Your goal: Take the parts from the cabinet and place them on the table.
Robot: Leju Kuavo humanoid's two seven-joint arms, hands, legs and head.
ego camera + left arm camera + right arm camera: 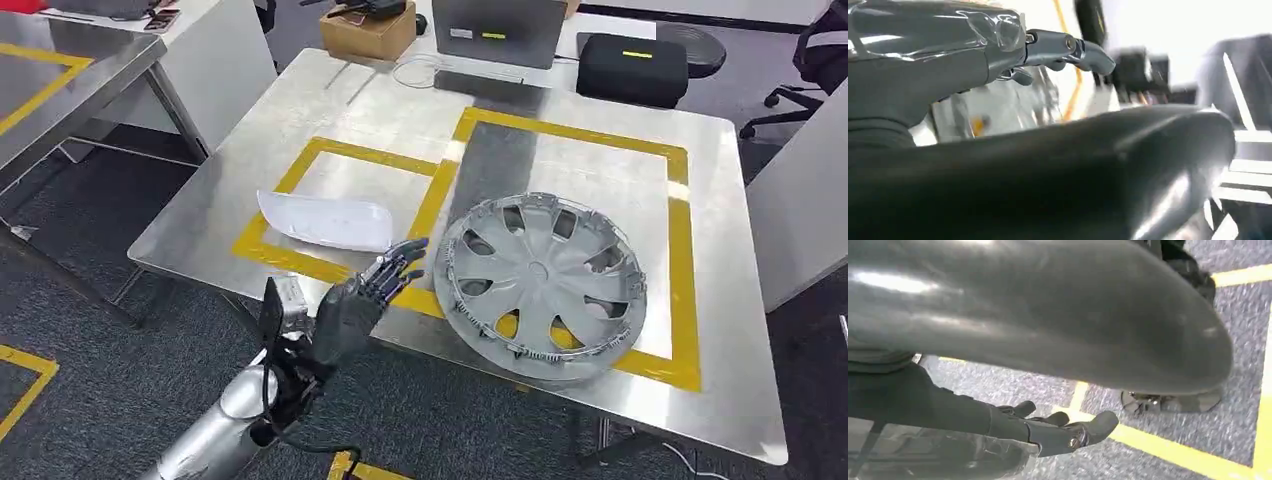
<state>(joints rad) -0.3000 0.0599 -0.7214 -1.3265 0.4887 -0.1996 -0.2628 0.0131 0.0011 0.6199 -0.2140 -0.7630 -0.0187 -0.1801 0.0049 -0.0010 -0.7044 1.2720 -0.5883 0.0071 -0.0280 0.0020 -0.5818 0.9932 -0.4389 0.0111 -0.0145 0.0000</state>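
Nearest in the head view, the silver left arm rises from the lower edge, and its left hand (372, 290) hovers at the table's near edge with fingers spread and nothing in them. The fingertips reach over the yellow tape (290, 262), between the white cover (328, 220) and the hubcap (541, 281), touching neither.

The table (380, 120) is bare brushed metal marked with two yellow-taped rectangles. The white cover lies in the smaller left one; the grey hubcap lies flat in the larger right one, its near rim crossing the tape. Below is dark grey carpet (120, 380) with yellow floor lines.

Farther back stand a cardboard box (367, 32), a laptop (498, 32) and a black case (634, 66). A second metal table (60, 90) sits to the left, and an office chair (815, 60) at the far right.

The left wrist view, blurred, shows the left hand's thumb and straightened fingers (1088, 52) close, with a yellow line beyond. The right wrist view adds the right hand (1058, 430), hanging over the carpet (1168, 440) and a yellow floor line (1168, 452), fingers loosely apart and holding nothing.
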